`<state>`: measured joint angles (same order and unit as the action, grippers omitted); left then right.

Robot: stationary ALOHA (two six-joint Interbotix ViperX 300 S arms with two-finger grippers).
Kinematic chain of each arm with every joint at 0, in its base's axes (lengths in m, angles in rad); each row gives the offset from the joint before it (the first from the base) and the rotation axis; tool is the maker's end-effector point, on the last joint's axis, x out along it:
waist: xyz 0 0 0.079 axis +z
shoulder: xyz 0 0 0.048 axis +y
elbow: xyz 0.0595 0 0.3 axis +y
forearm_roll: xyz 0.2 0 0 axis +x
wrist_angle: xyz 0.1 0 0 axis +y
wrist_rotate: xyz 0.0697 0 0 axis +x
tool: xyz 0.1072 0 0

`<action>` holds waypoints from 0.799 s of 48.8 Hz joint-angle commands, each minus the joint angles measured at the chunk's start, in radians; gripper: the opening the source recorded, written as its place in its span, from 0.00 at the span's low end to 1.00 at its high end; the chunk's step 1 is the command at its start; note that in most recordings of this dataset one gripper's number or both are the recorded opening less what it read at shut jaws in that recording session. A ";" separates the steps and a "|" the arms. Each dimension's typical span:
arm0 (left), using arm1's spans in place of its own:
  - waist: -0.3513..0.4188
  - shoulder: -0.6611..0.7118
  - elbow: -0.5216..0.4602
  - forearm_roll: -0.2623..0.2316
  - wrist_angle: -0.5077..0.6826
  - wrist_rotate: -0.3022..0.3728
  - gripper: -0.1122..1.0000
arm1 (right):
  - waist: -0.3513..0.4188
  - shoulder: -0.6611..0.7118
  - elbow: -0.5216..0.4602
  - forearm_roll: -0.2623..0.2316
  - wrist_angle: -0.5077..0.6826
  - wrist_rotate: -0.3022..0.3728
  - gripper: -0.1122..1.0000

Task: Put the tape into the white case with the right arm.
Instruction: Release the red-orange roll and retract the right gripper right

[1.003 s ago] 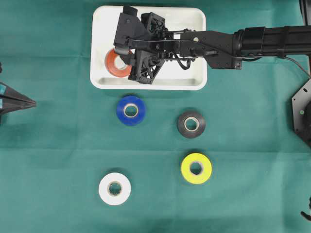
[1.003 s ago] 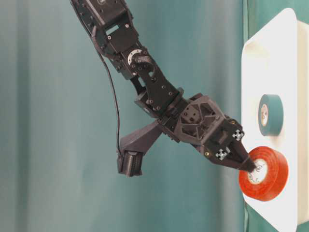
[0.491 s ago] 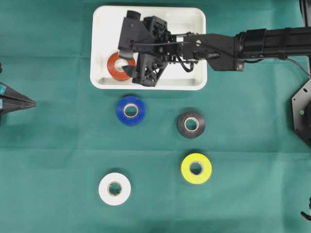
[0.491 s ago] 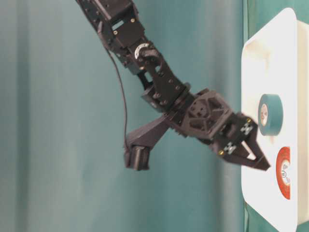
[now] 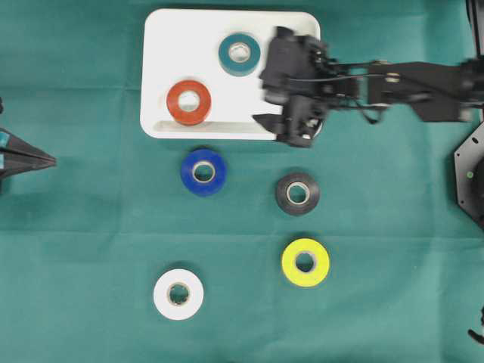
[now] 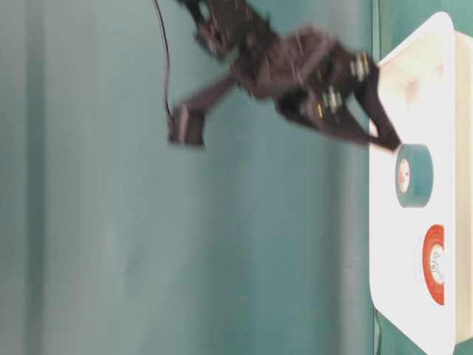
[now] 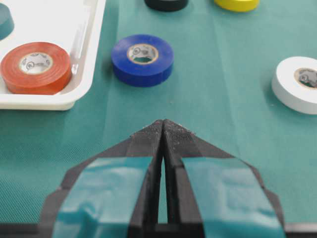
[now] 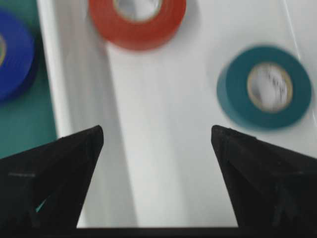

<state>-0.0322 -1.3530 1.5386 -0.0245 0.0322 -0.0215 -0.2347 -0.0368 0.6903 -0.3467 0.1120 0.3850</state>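
Core-label print, seemingly illegible

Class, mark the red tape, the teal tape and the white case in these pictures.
red tape [image 5: 189,102], overhead view, on its flat top face.
teal tape [image 5: 239,54], overhead view, on its top face.
white case [image 5: 162,45], overhead view, on its bare floor.

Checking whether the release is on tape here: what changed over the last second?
The right gripper let go of the red tape roll, which now lies flat in the white case, and pulled back with open jaws toward the case's right end. This uncovered the teal roll. The blue, black, yellow and white rolls and the shut left gripper stayed put.
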 commanded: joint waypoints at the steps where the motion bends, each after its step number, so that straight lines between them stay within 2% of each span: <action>1: 0.003 0.008 -0.011 -0.002 -0.011 0.000 0.10 | 0.000 -0.087 0.063 -0.002 -0.035 0.002 0.66; 11: 0.003 0.008 -0.011 -0.002 -0.011 0.000 0.10 | -0.002 -0.236 0.255 -0.002 -0.135 0.002 0.65; 20: 0.003 0.008 -0.011 -0.002 -0.011 -0.002 0.10 | -0.002 -0.365 0.387 -0.002 -0.183 0.002 0.65; 29: 0.003 0.008 -0.011 -0.002 -0.011 -0.002 0.10 | -0.002 -0.477 0.474 -0.002 -0.181 0.003 0.65; 39: 0.003 0.008 -0.011 -0.002 -0.011 -0.002 0.10 | -0.002 -0.537 0.528 -0.002 -0.181 0.005 0.65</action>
<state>-0.0322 -1.3530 1.5386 -0.0245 0.0322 -0.0230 -0.2347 -0.5568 1.2164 -0.3467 -0.0598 0.3881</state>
